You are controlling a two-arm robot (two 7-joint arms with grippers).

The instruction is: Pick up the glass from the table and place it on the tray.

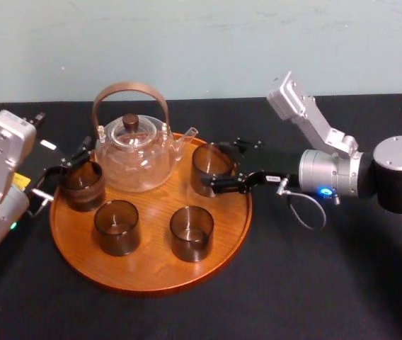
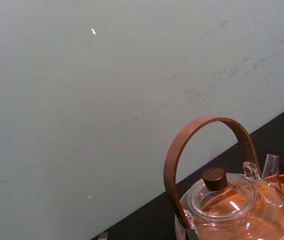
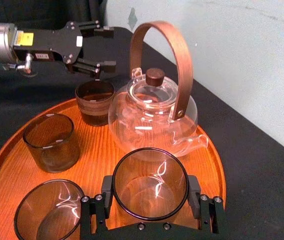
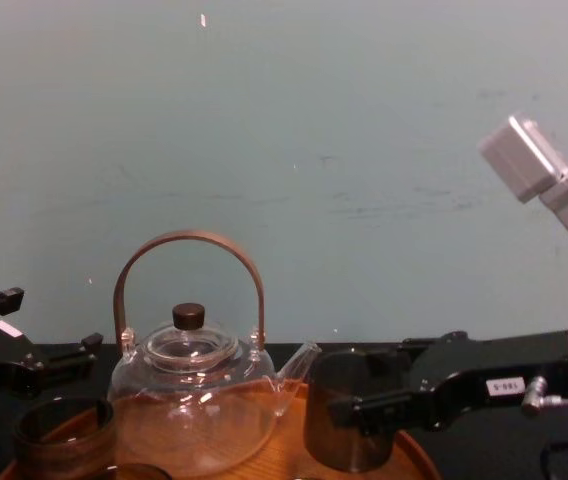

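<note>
Glass [image 3: 149, 182], a squat, straight-walled tumbler of thin smoky material, is pinched in the right gripper [image 3: 150, 200]. Its black fingers [image 3: 194, 192] press the wall from opposite sides at about mid-height. I judge that this side-on grasp holds the open mouth level and leaves the base free to meet the wood. It is over the tray [image 1: 151, 280], just inside the right rear rim. Whether its base rests there or hangs just above, I cannot tell.

Just beside the gripper, toward the robot, stands a second tumbler [image 1: 191, 232], with a third tumbler [image 1: 117, 227] farther across. They stand apart, which probably leaves room for fingers between them. Straight beyond the fingertips bulges the round clear teapot [image 1: 134, 159], with a bent wooden hoop handle and a dark knob. Past it a darker tumbler [image 1: 82, 185] stands by the far rim. The left gripper [image 3: 102, 47] hovers there with its fingers spread, holding nothing.

The tray itself is smooth, grained and orange-brown with a low lip, and lies on a matte black table [image 1: 314, 290].
</note>
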